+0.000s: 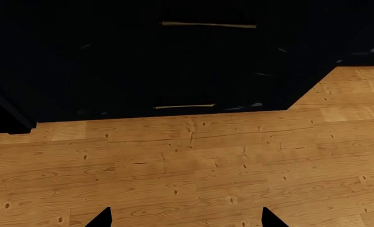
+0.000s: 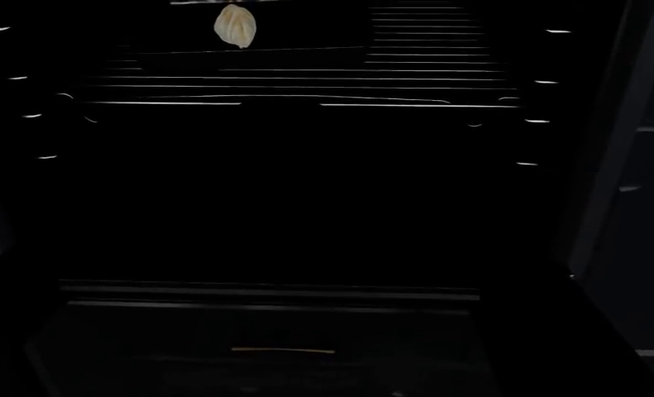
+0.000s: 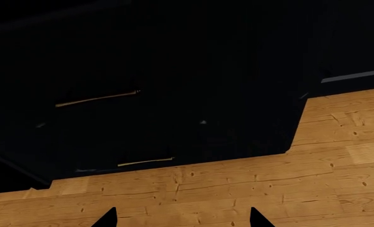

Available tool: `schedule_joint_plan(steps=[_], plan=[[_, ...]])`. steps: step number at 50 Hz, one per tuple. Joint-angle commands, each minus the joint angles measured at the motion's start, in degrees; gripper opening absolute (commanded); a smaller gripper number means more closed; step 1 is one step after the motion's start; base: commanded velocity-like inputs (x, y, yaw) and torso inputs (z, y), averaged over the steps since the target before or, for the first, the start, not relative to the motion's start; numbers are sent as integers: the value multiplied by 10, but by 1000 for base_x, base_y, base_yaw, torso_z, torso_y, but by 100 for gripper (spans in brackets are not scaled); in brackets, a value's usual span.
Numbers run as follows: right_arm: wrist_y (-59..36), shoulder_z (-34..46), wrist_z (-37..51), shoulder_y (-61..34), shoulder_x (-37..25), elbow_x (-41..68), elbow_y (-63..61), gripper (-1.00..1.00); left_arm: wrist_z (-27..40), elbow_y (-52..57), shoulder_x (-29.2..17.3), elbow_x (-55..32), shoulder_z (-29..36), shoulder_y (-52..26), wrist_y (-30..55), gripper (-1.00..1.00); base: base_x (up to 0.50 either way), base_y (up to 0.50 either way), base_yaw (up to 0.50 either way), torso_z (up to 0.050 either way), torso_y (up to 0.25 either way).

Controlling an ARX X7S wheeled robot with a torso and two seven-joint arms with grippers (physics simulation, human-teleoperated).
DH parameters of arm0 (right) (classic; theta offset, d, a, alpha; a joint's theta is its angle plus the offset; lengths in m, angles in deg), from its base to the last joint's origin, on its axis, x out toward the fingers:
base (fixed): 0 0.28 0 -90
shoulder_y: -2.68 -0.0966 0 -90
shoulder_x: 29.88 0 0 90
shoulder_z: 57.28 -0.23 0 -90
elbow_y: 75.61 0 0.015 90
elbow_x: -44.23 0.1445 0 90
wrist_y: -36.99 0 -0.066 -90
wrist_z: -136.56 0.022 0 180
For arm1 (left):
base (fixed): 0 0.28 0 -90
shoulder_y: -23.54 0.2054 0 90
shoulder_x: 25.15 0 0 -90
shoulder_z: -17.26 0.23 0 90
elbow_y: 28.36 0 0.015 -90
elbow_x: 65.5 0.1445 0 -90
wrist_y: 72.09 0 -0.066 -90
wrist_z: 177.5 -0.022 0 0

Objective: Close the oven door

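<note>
The oven door [image 2: 271, 347] lies open, folded down low before the dark oven with its racks [image 2: 304, 91]; closing is not begun; both tools [image 1: 185, 218] [image 3: 181, 218] hang spread, empty, above the floor [image 1: 187, 161].

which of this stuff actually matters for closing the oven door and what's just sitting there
For the job:
- oven door, folded down open below the cavity
- left gripper, open, holding nothing
- right gripper, open, holding nothing

Just there:
- oven racks
- pale item at the cavity's top
- brass bar handle on a black front
- wooden floor
</note>
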Motion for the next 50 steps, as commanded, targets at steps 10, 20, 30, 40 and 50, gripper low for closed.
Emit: schedule_joint_plan(steps=[10,20,30,40,50], plan=[[9,5,5,4,-3,0,-7,100,2,0,-2,-5,3,1,-4,100,200,0,0,0,2],[-10,8,39,19,-22,-6,-93,100,16,63,-9,-19,3,1,23,100,0,0,0,0,0],[-56,9,77,24,-45,-4,-198,100,41,183,-24,-50,-11,-4,73,100,0,0,0,0,0],[-110,12,111,15,-69,-3,-291,100,64,269,-35,-81,-27,-14,115,100,0,0,0,0,0],[-185,11,142,-28,-91,12,-375,100,94,322,-36,-103,-41,-74,164,100,0,0,0,0,0]])
